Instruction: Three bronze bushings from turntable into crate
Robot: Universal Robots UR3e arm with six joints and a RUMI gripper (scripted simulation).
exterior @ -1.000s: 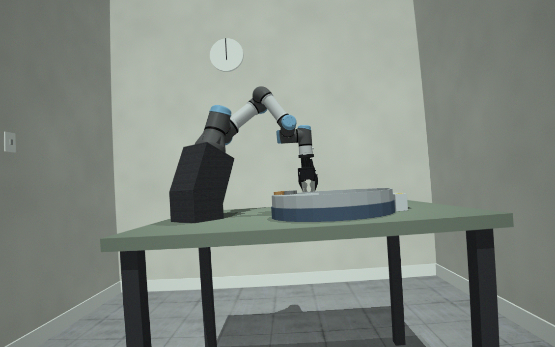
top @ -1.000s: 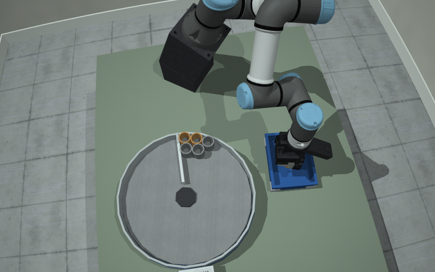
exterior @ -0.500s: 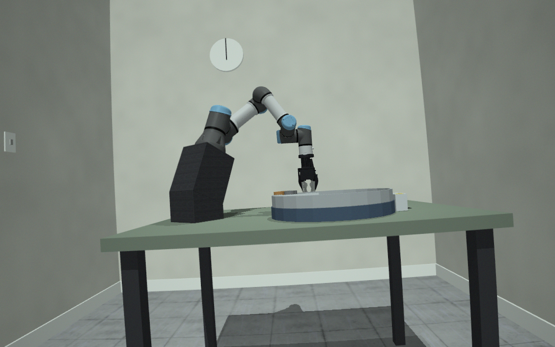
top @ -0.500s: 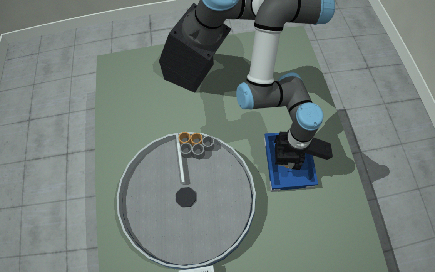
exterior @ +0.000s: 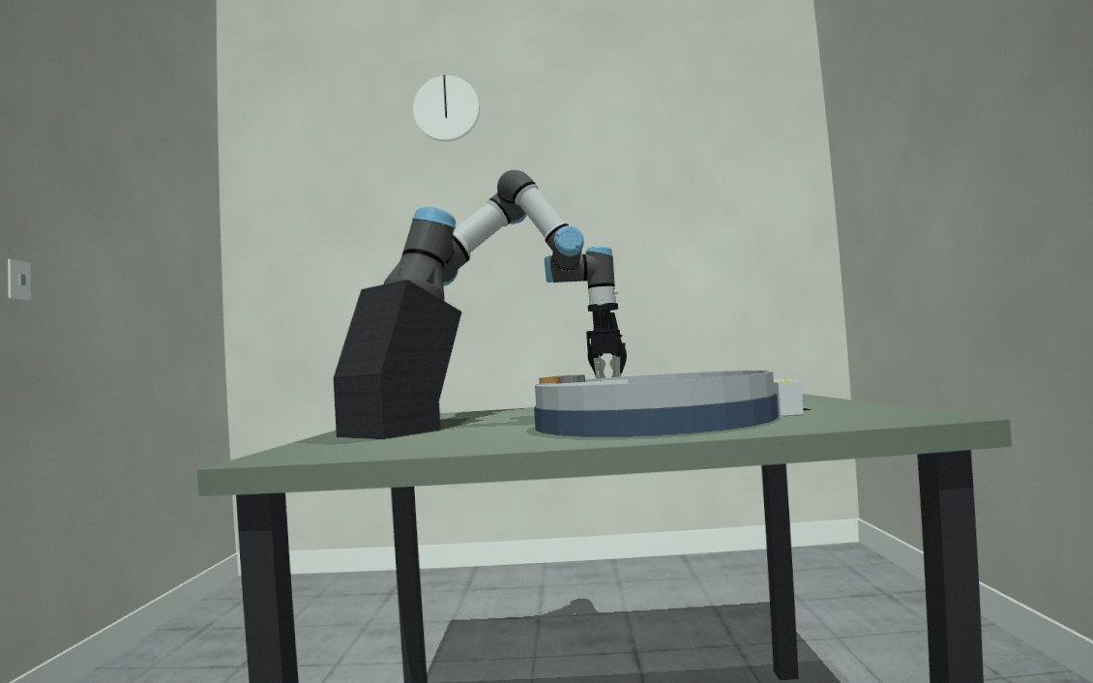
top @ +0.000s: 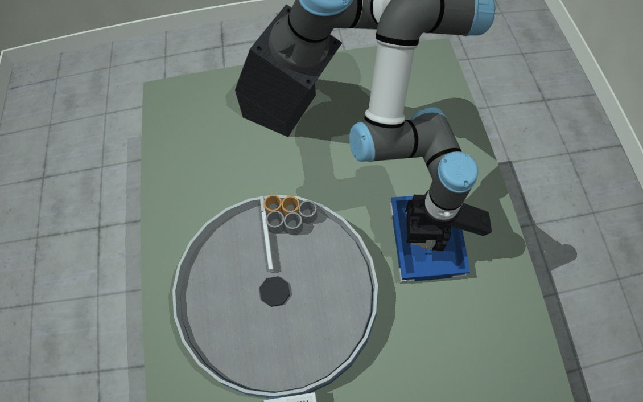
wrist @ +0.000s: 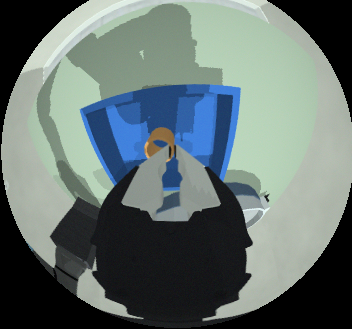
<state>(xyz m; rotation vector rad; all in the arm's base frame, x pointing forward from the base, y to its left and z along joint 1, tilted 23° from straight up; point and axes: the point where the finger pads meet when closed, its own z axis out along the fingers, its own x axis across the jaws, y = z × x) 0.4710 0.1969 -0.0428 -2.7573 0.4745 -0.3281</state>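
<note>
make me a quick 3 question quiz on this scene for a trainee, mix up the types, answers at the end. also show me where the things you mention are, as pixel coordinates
1. How many grey bushings (top: pixel 300 209) (exterior: pixel 572 378) are on the turntable (top: pixel 274 349) (exterior: pixel 657 397) (wrist: pixel 254 219)?
2. True or false: the gripper is over the turntable.
3. Which thing sits at the turntable's centre?
a) a bronze bushing
b) a dark hub (top: pixel 275 291)
c) the crate

Key: 1. three; 2. false, the gripper (top: pixel 433 245) (exterior: pixel 607 375) (wrist: pixel 172 145) is over the crate (top: pixel 433 275) (wrist: pixel 235 142); 3. b
</note>
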